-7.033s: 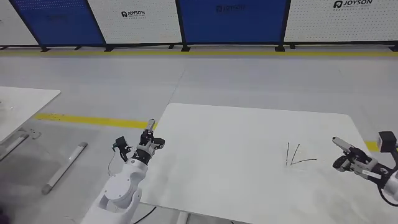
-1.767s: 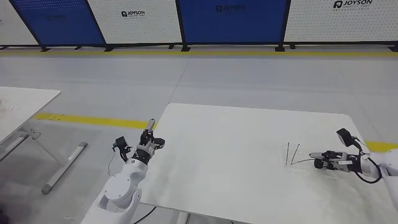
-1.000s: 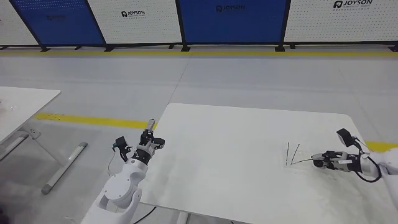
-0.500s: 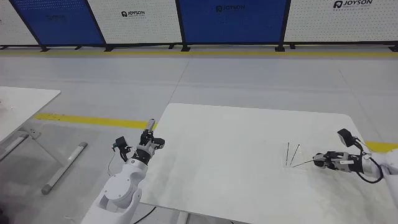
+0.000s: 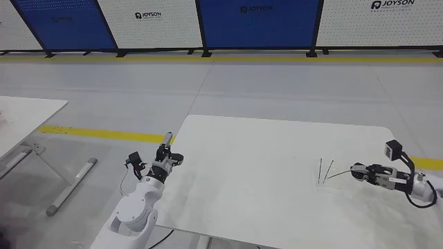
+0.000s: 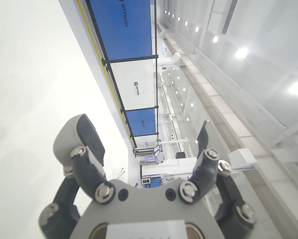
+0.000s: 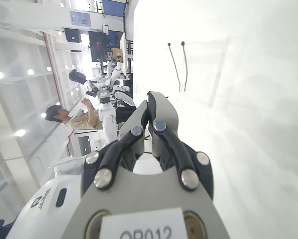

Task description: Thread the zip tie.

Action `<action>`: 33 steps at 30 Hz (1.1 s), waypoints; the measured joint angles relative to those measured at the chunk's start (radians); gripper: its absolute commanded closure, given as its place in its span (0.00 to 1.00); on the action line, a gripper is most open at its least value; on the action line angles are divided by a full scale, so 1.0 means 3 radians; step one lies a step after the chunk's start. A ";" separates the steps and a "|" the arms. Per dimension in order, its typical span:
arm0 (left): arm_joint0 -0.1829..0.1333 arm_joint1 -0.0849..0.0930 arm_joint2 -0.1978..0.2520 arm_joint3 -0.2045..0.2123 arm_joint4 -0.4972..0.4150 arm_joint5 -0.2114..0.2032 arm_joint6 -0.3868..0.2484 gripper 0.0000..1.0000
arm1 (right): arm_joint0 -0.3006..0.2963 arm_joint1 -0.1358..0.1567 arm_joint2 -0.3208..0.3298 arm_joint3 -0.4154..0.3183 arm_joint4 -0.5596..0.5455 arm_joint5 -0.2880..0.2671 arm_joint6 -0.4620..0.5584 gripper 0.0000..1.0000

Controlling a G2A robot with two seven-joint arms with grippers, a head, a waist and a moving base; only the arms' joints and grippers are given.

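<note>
Three thin black zip ties are near the right end of the white table (image 5: 256,173). Two loose zip ties (image 5: 320,169) (image 5: 328,169) lie side by side, and the right wrist view also has these two ties (image 7: 175,65) (image 7: 185,65) flat on the table beyond the fingers. The third zip tie (image 5: 338,174) is held up slantwise off the table by my right gripper (image 5: 354,171), which is shut on its end. Its fingers (image 7: 161,105) are pressed together. My left gripper (image 5: 166,145) is at the table's left edge, open and holding nothing (image 6: 144,123).
The table's rounded far corner (image 5: 379,128) is close behind the right arm. A second white table (image 5: 21,114) stands off to the left across the floor. Blue and white pegboard panels (image 5: 259,10) line the back.
My right gripper came in to the slanted zip tie, shut on its end and drew back to the right, lifting that end. The left arm has not moved.
</note>
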 measured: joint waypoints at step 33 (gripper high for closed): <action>0.0000 0.0000 0.0000 0.0000 0.0000 0.0000 0.0000 0.00 | -0.1158 0.0127 0.0210 -0.1906 0.1040 0.0377 -0.0528 1.00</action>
